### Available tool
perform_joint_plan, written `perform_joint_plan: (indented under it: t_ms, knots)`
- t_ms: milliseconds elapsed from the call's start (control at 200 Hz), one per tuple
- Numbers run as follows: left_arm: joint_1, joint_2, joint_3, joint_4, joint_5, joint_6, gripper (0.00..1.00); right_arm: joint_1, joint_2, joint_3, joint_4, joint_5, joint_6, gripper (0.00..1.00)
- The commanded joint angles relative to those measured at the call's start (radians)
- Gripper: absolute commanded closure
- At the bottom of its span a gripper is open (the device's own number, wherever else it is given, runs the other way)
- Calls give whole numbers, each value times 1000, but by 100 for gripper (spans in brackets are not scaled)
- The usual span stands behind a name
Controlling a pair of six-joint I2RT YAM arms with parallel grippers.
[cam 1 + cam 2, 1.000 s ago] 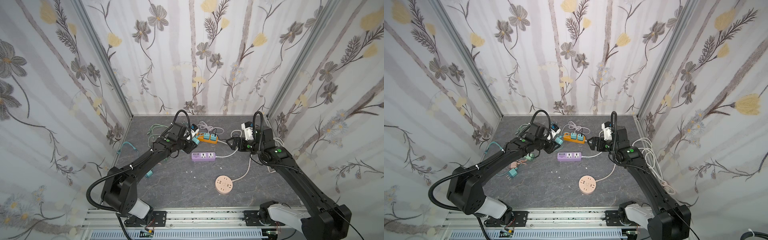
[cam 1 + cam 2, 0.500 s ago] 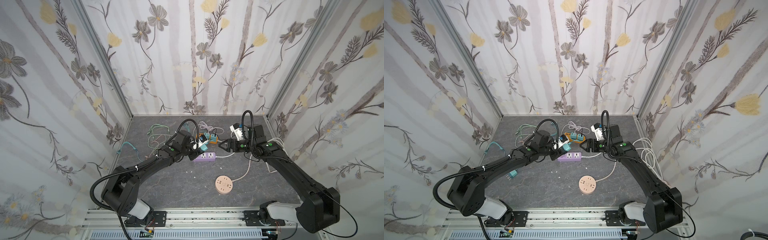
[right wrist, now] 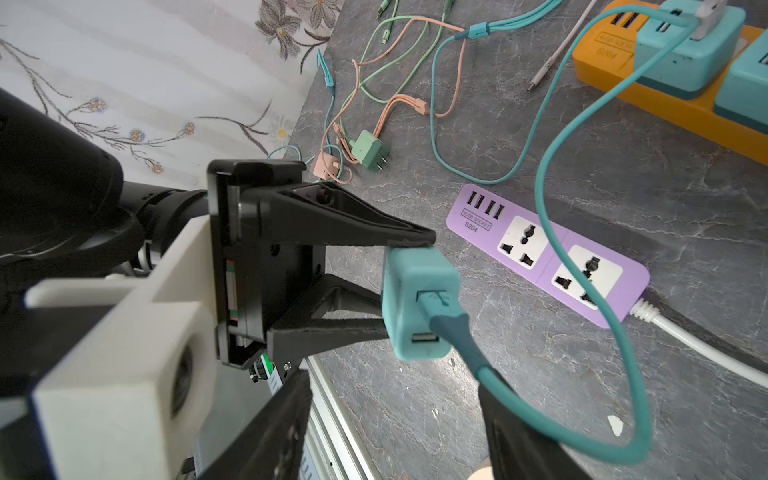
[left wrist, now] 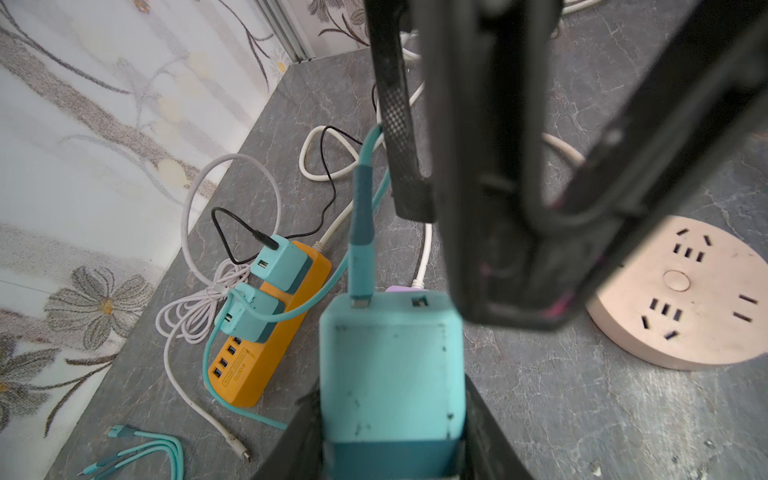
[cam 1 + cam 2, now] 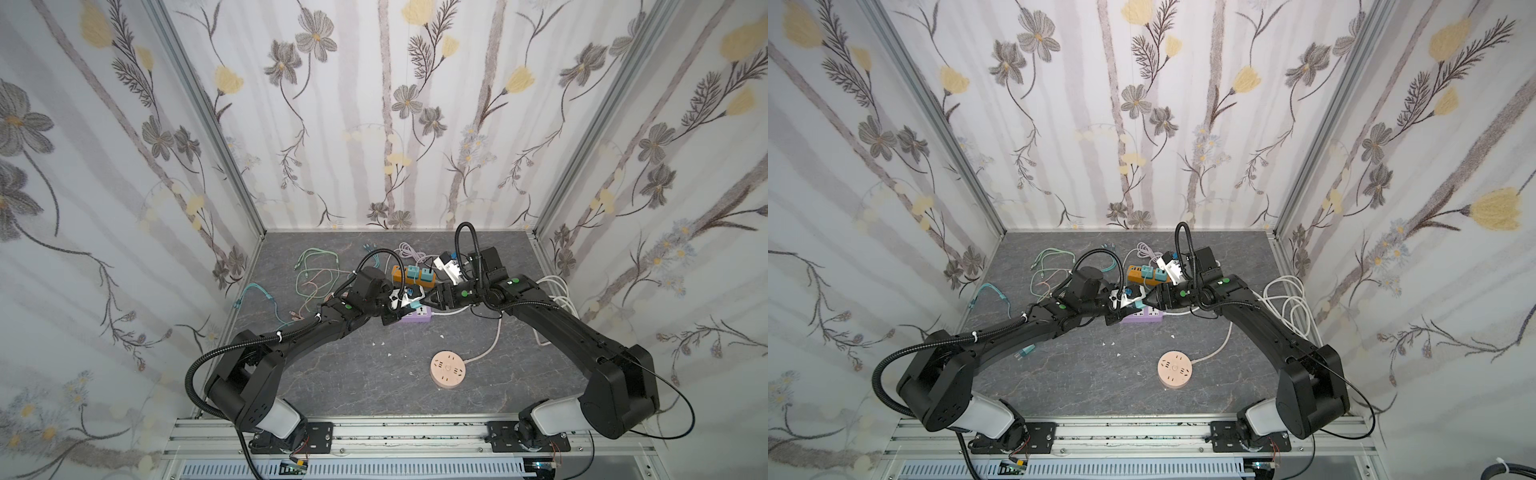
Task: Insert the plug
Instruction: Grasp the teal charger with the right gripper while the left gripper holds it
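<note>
The plug (image 3: 415, 303), a teal block adapter, hangs in the air between the two arms. It sits well above the counter (image 5: 353, 374), near the end of the purple power strip (image 3: 478, 216) that carries the USB ports. It is clear of the strip and not yet inserted. The left gripper (image 3: 405, 284) is clenched on it, one finger flat on each opposite face (the prongs are hidden in every view). A teal cable (image 3: 457, 332) is pushed into one of the two USB ports on the plug's outer face. From there it arcs over the purple strip toward the orange power strip (image 3: 665, 104).

The right gripper (image 5: 430, 297) faces the plug from the other side with its jaws apart. In the right wrist view its fingers (image 3: 286, 419) stand on either side of the cable's dark collar; whether either touches it, I cannot tell.

The purple strip lies flat with its two sockets facing up, and a white cord (image 3: 706, 349) leaves its far end. Behind it, the orange strip carries two more teal adapters (image 4: 282, 266) side by side. A round pink socket (image 5: 450, 368) sits well apart, nearer the front of the counter. Loose green and pink cables (image 3: 386, 62) lie tangled toward the left wall.
</note>
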Motion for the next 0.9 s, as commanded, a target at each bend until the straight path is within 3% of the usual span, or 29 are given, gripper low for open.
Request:
perform_joint_plan:
  t_ms: [0,420,894]
  knots:
    - [0,-4,-14,84,36,20,100,2,43,16,24,-31,21,40]
    - [-2,-25,-66,189,36,15,100,-6,104,35,78,-102,97,55]
    - [-5,-23,-69,177,32,52,100,-2,149,62,107,-141,122,64]
